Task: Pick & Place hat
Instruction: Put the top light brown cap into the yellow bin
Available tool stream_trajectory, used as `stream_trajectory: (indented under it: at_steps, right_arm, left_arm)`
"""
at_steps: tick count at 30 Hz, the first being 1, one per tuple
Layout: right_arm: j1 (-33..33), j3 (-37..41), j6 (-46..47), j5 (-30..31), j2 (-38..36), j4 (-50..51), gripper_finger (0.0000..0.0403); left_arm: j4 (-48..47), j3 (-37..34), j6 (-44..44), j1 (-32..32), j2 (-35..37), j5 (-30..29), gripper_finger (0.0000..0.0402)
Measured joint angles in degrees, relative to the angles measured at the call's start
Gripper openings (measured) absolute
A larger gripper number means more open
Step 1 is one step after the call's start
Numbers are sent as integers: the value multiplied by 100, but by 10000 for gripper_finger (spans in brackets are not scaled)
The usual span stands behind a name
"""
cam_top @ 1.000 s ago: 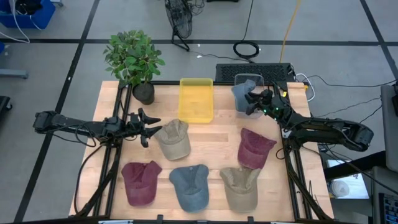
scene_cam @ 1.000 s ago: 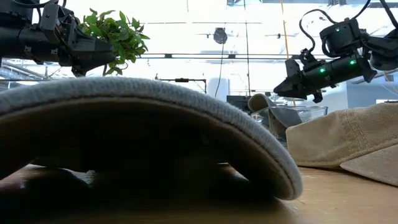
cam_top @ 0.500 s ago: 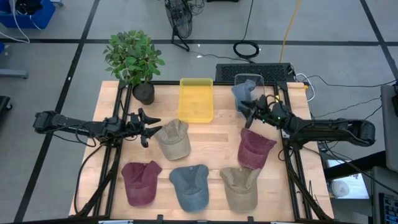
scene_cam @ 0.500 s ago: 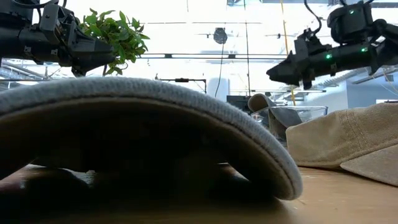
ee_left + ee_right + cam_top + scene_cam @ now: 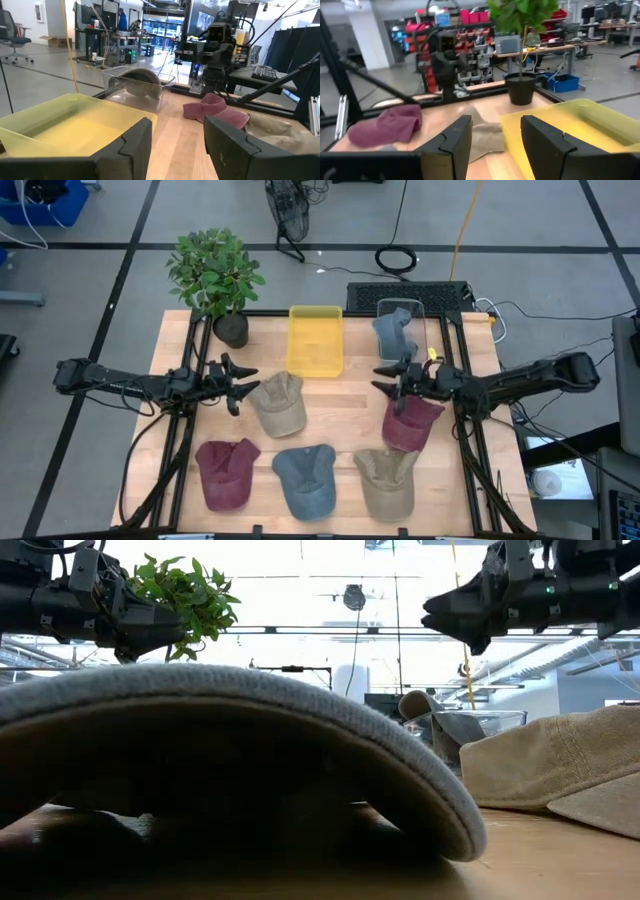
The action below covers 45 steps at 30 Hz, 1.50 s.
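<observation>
My right gripper (image 5: 382, 376) has swung back from the clear plastic bin (image 5: 417, 317) — grey cloth cap (image 5: 391, 333) left inside — and hovers, jaws open and empty, over the maroon cap (image 5: 408, 418) beside that bin, likely next. Left gripper (image 5: 247, 379), open, waits by the tan cap (image 5: 279, 404).

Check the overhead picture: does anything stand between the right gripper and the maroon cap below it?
Nothing visible does. The right gripper, open and empty, hovers just above the maroon fabric cap at the table's right side, with the clear plastic bin and a tan cap nearby.
</observation>
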<state>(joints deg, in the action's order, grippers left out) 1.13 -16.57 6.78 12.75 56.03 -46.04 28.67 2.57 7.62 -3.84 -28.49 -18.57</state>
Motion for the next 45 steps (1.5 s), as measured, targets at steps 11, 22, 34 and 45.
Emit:
stream_trajectory:
  at_steps: [11, 22, 34, 45]
  right_arm:
    - [545, -481, -165, 113, 877, 575, 153]
    - [769, -1215, -150, 394, 1145, 1705, 153]
    - [762, -1214, -35, 396, 1156, 1847, 153]
    - [754, -1208, -39, 394, 1356, 1782, 153]
  left_arm:
    - [-13, 0, 4, 0, 0, 4, 182]
    - [6, 0, 65, 0, 0, 7, 182]
    - [-76, 389, 57, -7, 0, 310, 182]
    - [-2401, 2076, 348, -455, -1123, 1, 182]
